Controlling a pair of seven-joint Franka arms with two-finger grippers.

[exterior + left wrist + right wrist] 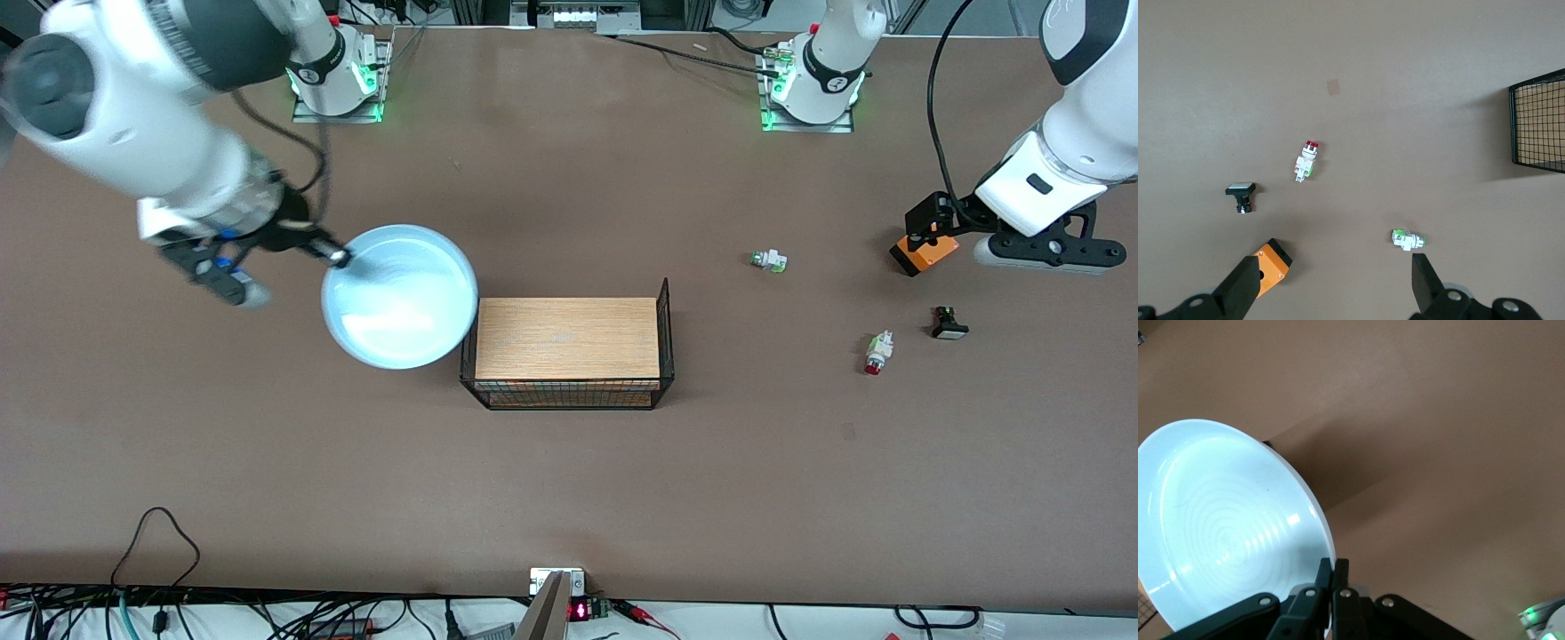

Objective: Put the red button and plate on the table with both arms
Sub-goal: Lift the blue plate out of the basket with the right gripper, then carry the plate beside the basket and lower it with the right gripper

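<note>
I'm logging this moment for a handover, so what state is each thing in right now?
plate: gripped at its rim, off the table, tilted.
right gripper: shut on the plate's rim.
left gripper: open, holding nothing, above the small parts.
red button: lying on its side on the table, untouched.
green-tipped part: lying on the table.
wire rack: upright, nothing on its wooden top.

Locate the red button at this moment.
The red button lies on the table toward the left arm's end, beside the black white-faced part and nearer the front camera than the green-tipped part.
</note>
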